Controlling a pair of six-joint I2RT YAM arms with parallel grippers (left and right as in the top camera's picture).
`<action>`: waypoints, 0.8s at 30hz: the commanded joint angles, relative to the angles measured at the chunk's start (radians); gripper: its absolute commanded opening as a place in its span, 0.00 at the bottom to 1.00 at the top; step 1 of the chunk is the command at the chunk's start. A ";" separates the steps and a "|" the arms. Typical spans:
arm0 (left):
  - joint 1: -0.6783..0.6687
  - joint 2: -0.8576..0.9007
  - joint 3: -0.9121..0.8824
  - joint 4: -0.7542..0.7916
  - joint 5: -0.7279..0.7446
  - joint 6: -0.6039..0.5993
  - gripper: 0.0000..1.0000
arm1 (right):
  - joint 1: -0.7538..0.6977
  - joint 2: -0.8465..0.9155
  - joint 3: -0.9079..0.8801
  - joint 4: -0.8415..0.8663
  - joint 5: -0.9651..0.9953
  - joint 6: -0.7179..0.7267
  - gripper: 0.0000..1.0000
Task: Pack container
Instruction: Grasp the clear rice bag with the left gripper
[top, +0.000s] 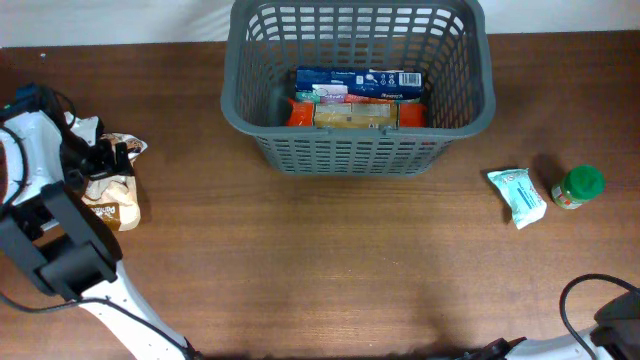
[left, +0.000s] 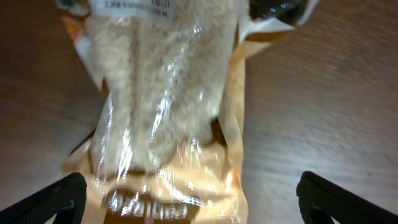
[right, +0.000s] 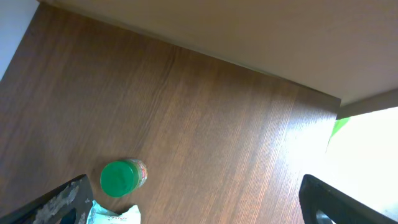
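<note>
The dark grey lattice basket (top: 355, 150) stands at the back centre and holds several packets, among them a blue box (top: 358, 79) and a tan-and-orange pack (top: 355, 115). My left gripper (top: 95, 160) hovers at the far left over a tan bag with a clear window (top: 112, 195). In the left wrist view the bag (left: 165, 118) lies between my open fingers (left: 199, 202), untouched. My right gripper (right: 196, 205) is open and empty above bare table. A green-lidded jar (right: 121, 177) and a white-teal packet (right: 112, 215) lie near its left finger.
In the overhead view the green-lidded jar (top: 578, 187) and the white-teal packet (top: 517, 195) sit on the table right of the basket. The right arm's base and cable (top: 605, 315) are at the bottom right corner. The table's far edge (right: 249, 65) meets a wall.
</note>
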 joint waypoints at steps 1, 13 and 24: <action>0.002 0.058 -0.007 0.019 0.007 -0.007 1.00 | -0.002 0.003 0.002 0.000 -0.002 0.001 0.99; 0.002 0.122 -0.007 0.056 -0.039 -0.006 0.70 | -0.002 0.003 0.002 0.000 -0.002 0.001 0.99; 0.002 0.134 -0.007 0.071 -0.076 -0.006 0.71 | -0.002 0.003 0.002 0.000 -0.002 0.001 0.99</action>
